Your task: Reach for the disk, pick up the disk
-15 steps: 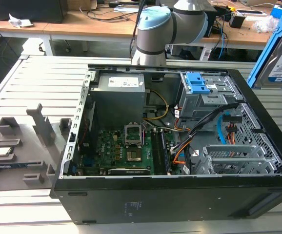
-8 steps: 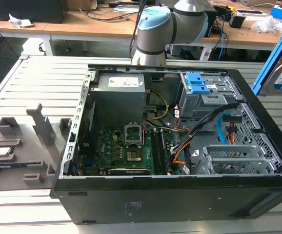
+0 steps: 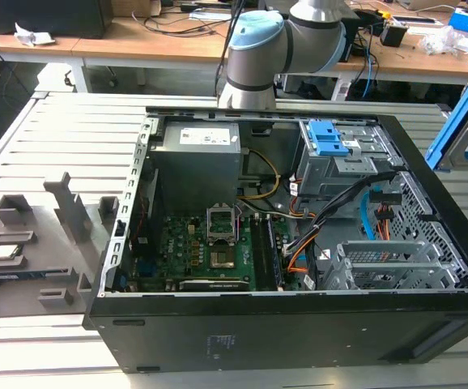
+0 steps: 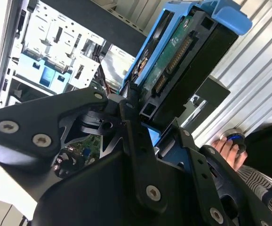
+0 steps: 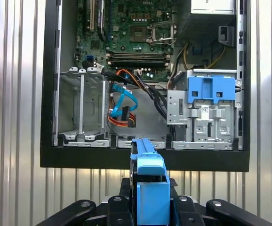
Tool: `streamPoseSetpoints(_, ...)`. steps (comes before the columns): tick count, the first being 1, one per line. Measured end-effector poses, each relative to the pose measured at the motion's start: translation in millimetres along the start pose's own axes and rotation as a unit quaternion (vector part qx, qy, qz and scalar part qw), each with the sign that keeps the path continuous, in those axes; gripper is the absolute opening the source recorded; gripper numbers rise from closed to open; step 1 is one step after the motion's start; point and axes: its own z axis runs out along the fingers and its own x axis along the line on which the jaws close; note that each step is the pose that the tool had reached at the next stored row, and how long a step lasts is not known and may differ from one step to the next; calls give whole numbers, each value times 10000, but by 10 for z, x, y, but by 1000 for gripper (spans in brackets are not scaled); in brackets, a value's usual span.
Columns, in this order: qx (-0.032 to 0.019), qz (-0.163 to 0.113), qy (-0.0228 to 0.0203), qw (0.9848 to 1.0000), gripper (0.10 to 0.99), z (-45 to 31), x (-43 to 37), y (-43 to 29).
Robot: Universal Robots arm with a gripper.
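Disk (image 4: 183, 61) in claw (image 4: 143, 122)

The disk (image 4: 183, 61) has a bright blue bracket, a green circuit board and a black body in the second wrist view; in the first wrist view its bracket (image 5: 148, 181) is the same bright blue. The gripper (image 4: 140, 141) is matte black with silver screws. The computer case (image 3: 299, 340) is black outside and grey metal inside, with a green motherboard (image 3: 202, 251), orange and blue cables (image 5: 122, 106) and a blue clip (image 3: 329, 138). The worktop (image 3: 56, 138) is pale grey with ribbed lines. The robot arm (image 3: 274, 44) is silver with light blue caps.
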Motion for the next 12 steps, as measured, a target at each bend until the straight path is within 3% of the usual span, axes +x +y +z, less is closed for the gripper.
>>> streamPoseSetpoints(12, 0, 0, 0, 10000, 365, 10, 291, 3)
